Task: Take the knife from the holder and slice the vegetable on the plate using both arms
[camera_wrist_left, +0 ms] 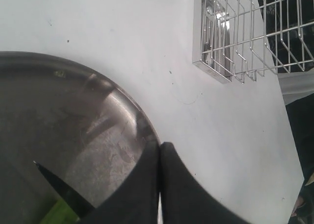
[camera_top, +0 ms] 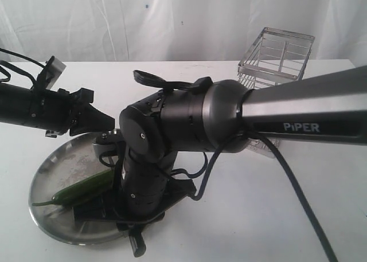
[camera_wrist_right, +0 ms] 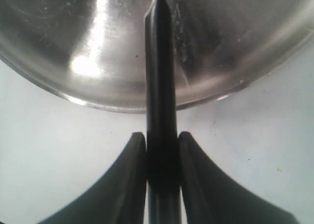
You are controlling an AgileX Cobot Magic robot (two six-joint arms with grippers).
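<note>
Nearest to us, the right arm is reaching across the middle and hiding much of the cutting spot. Starting at the left, we are seeing the left gripper hanging over the far rim of the plate, its jaws pressed together on nothing. The vegetable is lying in the plate's near-left part, with nothing pinning it. Moving right, the right gripper is clamping the knife in a narrow grip, by what looks like its handle, with the blade pointing out over the plate. Well to the right, the holder is standing behind the arm, no knife showing in it.

We are judging the loose chili to be the main risk: pressed by the blade, it is likely to roll or skid on the smooth steel. The plate may be sliding too, the knife may be twisting in that grip, and the left gripper, if it is coming in to steady things, is risking the edge.
</note>
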